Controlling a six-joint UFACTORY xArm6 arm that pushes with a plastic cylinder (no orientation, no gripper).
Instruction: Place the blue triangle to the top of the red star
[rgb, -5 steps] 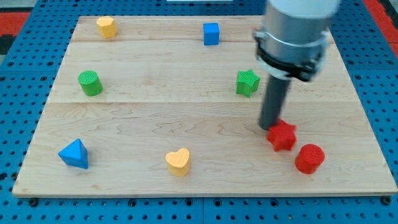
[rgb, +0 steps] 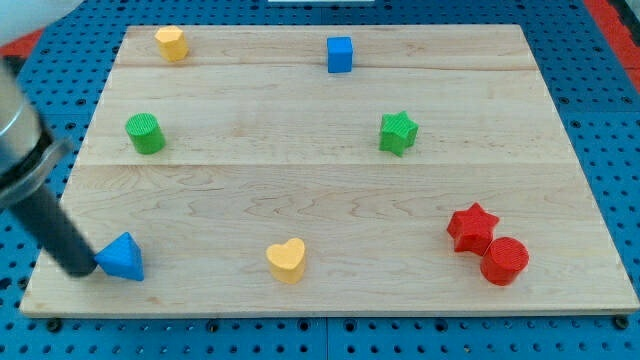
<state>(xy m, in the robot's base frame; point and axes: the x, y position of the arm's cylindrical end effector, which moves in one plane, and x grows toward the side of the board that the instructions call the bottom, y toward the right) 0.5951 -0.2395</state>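
The blue triangle (rgb: 123, 257) lies near the view's bottom left corner of the wooden board (rgb: 320, 170). My tip (rgb: 80, 268) rests on the board right against the triangle's left side, with the rod leaning up to the view's left. The red star (rgb: 472, 227) lies at the view's lower right, far from the triangle. A red cylinder (rgb: 504, 260) touches the star's lower right side.
A yellow heart (rgb: 287, 260) sits at bottom centre. A green cylinder (rgb: 145, 133) is at the left, a green star (rgb: 398, 131) right of centre. A yellow block (rgb: 171, 43) and a blue cube (rgb: 340, 54) sit along the top edge.
The arm has swung from beside the red star across to the blue triangle's left side. The red star and red cylinder sit slightly further right and lower. The triangle has barely moved.
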